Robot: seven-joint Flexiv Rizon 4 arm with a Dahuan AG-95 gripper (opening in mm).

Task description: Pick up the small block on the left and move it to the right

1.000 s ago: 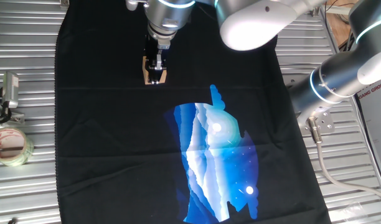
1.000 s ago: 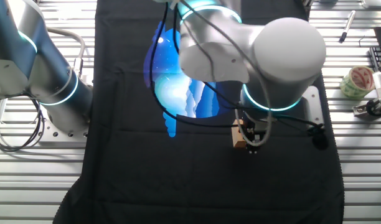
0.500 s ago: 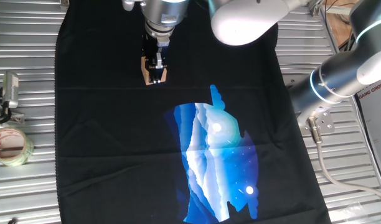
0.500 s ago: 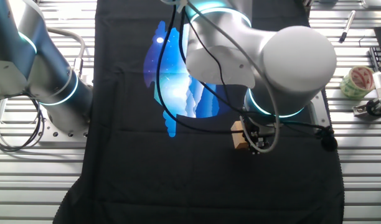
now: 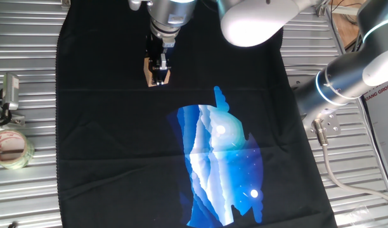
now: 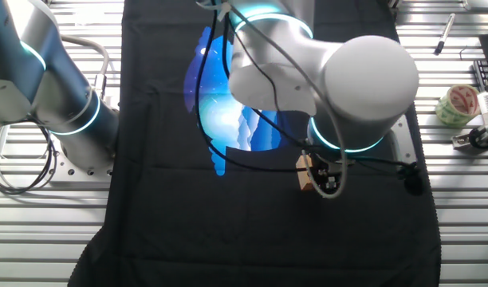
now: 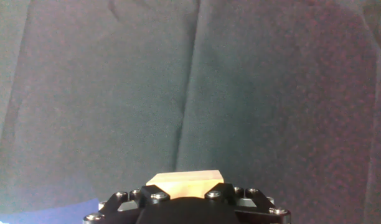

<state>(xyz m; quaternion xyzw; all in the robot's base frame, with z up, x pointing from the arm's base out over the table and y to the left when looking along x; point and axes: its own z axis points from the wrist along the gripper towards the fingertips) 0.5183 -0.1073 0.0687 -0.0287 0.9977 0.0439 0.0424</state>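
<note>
Small block [image 5: 148, 71] held above cloth [image 5: 105, 139], far left of printed patch [image 5: 219, 164]; gripper [image 5: 159, 75] over block; tape roll [image 5: 10, 149] off cloth, left.

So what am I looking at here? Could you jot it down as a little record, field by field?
arm: one silver robot arm reaching over a table, a second one at the side
gripper: gripper raised above the cloth, fingers on either side of the small block
block: light tan wooden cube, partly hidden by the fingers
grip: looks shut on the block
surface: black cloth with a blue printed picture
off to the side: roll of clear tape on the metal table
</note>
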